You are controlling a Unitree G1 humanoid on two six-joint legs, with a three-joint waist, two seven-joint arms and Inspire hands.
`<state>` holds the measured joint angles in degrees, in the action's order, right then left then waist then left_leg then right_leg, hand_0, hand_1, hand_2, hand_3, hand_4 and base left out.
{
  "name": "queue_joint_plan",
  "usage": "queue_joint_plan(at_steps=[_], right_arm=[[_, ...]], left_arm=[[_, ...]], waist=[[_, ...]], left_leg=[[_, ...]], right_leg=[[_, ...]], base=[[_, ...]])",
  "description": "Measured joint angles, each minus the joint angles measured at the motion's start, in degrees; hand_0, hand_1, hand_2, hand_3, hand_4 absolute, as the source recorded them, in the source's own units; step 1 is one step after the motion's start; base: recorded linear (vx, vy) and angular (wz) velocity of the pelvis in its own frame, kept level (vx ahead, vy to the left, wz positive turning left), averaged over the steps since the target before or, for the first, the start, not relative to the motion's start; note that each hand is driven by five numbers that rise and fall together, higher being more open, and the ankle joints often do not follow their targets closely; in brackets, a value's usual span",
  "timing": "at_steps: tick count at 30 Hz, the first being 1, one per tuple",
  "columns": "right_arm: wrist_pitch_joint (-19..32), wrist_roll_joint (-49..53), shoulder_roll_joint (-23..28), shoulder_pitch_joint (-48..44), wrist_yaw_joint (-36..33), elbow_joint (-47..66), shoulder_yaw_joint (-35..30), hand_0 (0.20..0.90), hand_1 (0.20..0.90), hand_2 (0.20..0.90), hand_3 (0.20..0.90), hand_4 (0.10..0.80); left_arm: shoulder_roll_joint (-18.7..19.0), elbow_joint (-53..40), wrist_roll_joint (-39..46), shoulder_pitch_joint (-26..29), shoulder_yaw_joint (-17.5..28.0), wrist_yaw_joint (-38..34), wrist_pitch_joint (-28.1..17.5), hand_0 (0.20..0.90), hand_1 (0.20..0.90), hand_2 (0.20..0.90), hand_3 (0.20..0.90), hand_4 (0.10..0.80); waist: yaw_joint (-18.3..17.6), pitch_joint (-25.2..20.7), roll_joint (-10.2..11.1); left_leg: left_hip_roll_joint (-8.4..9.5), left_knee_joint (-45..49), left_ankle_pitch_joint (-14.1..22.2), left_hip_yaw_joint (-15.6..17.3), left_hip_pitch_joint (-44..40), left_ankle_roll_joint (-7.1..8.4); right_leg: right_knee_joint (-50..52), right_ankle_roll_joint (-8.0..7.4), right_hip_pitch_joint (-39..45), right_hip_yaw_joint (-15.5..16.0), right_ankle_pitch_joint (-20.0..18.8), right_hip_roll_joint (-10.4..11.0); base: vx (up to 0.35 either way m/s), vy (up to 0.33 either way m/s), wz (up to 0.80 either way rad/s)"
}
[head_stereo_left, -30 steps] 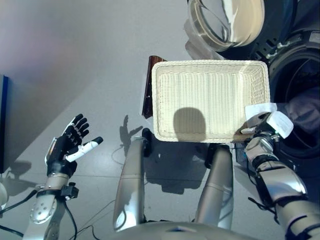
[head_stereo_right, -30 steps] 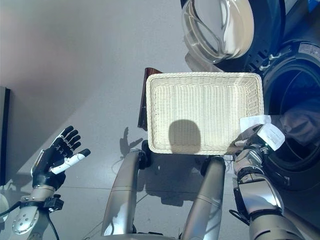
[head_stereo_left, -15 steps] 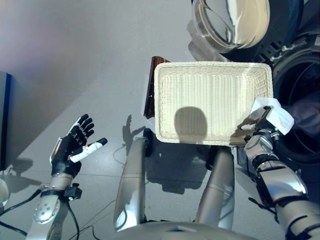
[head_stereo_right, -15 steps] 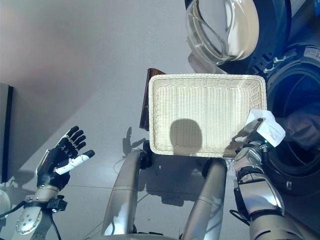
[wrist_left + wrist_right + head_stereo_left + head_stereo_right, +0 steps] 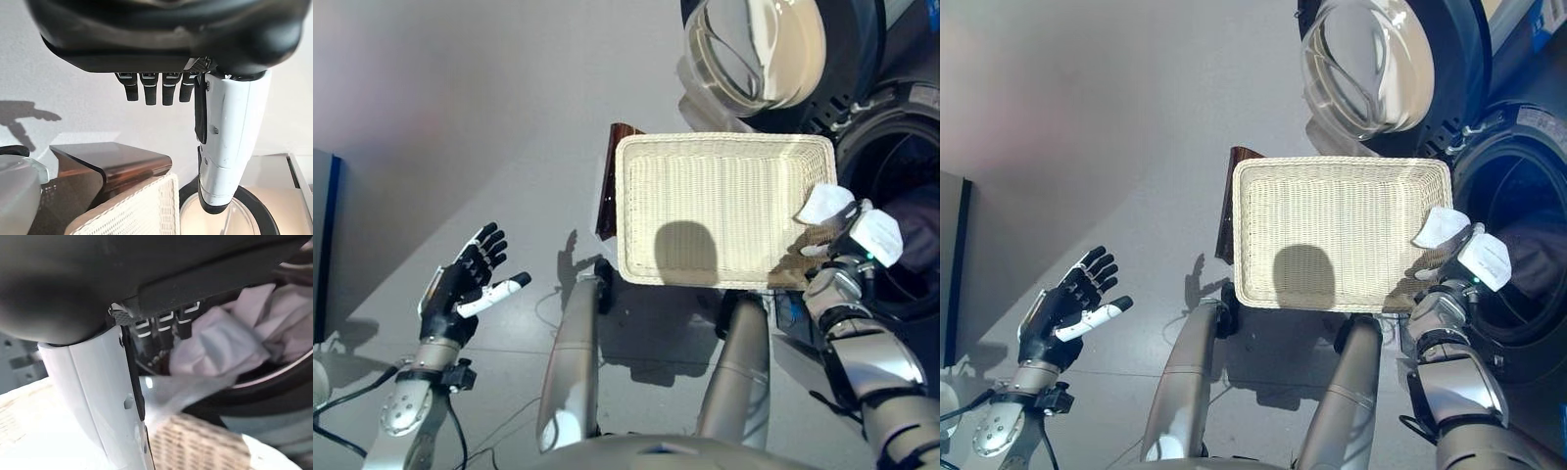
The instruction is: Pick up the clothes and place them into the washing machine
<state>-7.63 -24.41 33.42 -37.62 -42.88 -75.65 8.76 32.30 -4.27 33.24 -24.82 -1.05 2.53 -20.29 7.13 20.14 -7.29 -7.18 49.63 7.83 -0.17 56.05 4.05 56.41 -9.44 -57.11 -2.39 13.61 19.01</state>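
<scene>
One pale crumpled cloth [image 5: 1442, 226] by right hand [image 5: 1474, 262]

a white cloth [image 5: 1442, 226] was by the open right hand [image 5: 1457, 281] at the wicker basket's [image 5: 1252, 240] rim, beside the washing machine drum [image 5: 1518, 255]; the left hand [image 5: 1065, 311] was spread open.
</scene>
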Motion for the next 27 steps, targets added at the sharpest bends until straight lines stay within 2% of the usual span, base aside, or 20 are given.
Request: queue_joint_plan(at_steps=[13,27], right_arm=[[0.2,-1.1,0.0,0.3,0.0,0.1,0.2,0.9,0.9,0.9,0.9,0.8],[0.7,3.0,1.5,-4.1,0.6,-2.1,0.2,0.9,0.9,0.9,0.9,0.8]], left_arm=[[0.0,0.2,0.0,0.0,-0.1,-0.2,-0.1,0.9,0.9,0.9,0.9,0.8],[0.1,-0.5,0.2,-0.2,-0.1,-1.2,-0.2,0.9,0.9,0.9,0.9,0.8]], waist=[[0.1,-0.8,-0.1],[0.8,-0.6,-0.9]], left_leg=[[-0.03,-0.8,0.0,0.0,-0.7,0.15],[0.18,0.7,-0.1,-0.1,3.8,0.33]], right_leg=[[-0.4,0.0,0.5,0.2,0.0,0.0],[2.3,0.21,-4.5,-0.5,0.2,0.2]], base=[[-0.001,-0.001,0.0],[-0.013,-0.016,0.02]])
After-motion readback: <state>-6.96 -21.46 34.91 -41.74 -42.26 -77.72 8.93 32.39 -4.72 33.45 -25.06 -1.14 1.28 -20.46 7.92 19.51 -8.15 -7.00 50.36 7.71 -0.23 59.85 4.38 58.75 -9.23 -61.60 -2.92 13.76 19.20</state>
